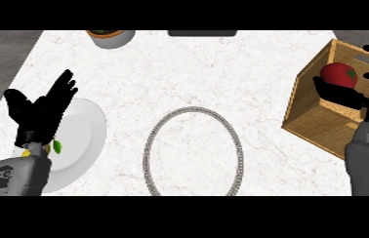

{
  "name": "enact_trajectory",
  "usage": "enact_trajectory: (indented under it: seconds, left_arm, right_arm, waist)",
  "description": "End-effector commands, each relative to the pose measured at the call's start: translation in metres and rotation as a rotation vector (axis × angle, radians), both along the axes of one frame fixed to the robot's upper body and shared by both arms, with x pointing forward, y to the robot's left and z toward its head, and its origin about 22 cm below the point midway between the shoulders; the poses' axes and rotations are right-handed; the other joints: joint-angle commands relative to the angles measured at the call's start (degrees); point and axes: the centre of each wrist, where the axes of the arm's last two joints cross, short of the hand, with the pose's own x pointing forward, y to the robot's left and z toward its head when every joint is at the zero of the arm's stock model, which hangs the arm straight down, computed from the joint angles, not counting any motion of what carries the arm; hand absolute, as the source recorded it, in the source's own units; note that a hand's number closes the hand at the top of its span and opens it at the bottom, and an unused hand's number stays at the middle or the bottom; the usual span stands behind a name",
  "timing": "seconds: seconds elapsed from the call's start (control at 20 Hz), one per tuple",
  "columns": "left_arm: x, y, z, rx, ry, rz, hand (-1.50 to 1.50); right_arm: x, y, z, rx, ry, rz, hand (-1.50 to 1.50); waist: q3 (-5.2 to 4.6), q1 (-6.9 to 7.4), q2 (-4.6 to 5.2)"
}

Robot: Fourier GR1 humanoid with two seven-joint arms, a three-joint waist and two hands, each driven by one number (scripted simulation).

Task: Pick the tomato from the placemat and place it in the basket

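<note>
tomato (pixel 338 75): red, green stem, over the basket's open top at right edge of view, sitting on the right hand's fingers
right hand (pixel 344 96): fingers curled under the tomato, cupping it; forearm comes up from lower right, partly cut off
basket (pixel 308 116): tan wicker box, right counter edge, far side cropped by frame
placemat (pixel 193 152): oval with grey rim, centre, near end cut by lower band; bare counter all round it
left hand (pixel 45 108): open, fingers straight and spread, resting at left over plate
plate (pixel 86 139): white, left edge; small yellow-green item under the forearm, mostly hidden, cannot identify
bowl (pixel 111 37): grey, top edge, cropped
dark object (pixel 202 32): top edge, only a sliver
</note>
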Motion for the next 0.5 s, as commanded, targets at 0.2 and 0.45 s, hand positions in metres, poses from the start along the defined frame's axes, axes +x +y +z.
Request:
enact_trajectory:
  seconds: [0.2,0.45]
  left_arm:
    - [-0.004,0.024,-0.018,0.006,-0.008,-0.007,0.00]
    - [-0.015,-0.001,-0.015,-0.007,0.005,0.012,0.00]
  right_arm:
    - [0.026,-0.008,0.003,0.000,-0.058,0.098,-1.50]
    - [-0.003,-0.034,0.003,0.174,-0.232,-0.044,-1.50]
  waist:
    - [-0.05,0.13,0.01]
    - [-0.01,-0.06,-0.21]
